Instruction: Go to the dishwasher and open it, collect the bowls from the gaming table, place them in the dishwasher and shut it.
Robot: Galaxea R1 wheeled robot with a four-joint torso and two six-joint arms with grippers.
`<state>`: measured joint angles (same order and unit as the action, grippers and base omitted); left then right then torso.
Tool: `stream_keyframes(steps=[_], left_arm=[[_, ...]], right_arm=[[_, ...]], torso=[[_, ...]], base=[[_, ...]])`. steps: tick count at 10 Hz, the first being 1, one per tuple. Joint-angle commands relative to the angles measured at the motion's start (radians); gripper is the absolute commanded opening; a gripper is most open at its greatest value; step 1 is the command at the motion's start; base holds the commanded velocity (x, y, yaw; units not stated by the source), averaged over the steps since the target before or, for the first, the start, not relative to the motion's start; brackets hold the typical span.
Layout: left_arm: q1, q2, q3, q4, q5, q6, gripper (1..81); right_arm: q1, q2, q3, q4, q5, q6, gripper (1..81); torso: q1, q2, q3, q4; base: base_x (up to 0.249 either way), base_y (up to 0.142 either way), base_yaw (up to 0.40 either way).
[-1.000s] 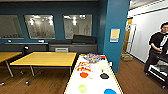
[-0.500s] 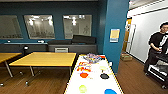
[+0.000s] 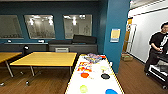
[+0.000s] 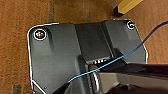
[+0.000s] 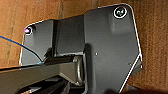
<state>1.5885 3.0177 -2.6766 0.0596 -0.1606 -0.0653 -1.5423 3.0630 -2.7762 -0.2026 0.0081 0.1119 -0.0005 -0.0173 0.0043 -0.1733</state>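
We face the near end of the gaming table [image 3: 75, 82], its glossy white top running away from us toward a teal pillar [image 3: 113, 32]. On that top lie the bowls, well apart from one another: an orange-red bowl [image 3: 84, 75] near the red-orange graphics, a pale yellow bowl [image 3: 103, 67] and a black bowl [image 3: 105, 76] toward the table's right side, and a lime green bowl [image 3: 83, 88] nearest us, with a blue disc [image 3: 111, 91] at the lower edge beside it. A colourful packet [image 3: 93, 58] rests at the far end. To the left stands a plain yellow-topped table [image 3: 45, 59] on the wooden floor [image 3: 50, 80]; at the right a person [image 3: 157, 52] stands by a dark cart. We judge the bowls light, rigid and smooth, likely to slide on the slick top if nudged; a pinch across the rim, one finger inside and one outside, looks the soundest hold. In the wrist views we see the robot's own dark plate above the floor, and we cannot tell how either gripper is set.
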Motion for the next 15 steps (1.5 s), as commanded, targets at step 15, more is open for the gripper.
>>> stream_keyframes(steps=[15], left_arm=[[-0.046, -0.006, 0.004, -0.004, 0.044, -0.002, 81.1]], right_arm=[[0.052, 0.006, 0.0, -0.005, -0.048, 0.002, 81.1]], torso=[[0.001, 0.0, 0.0, 0.0]], base=[[0.0, 0.066, 0.0]])
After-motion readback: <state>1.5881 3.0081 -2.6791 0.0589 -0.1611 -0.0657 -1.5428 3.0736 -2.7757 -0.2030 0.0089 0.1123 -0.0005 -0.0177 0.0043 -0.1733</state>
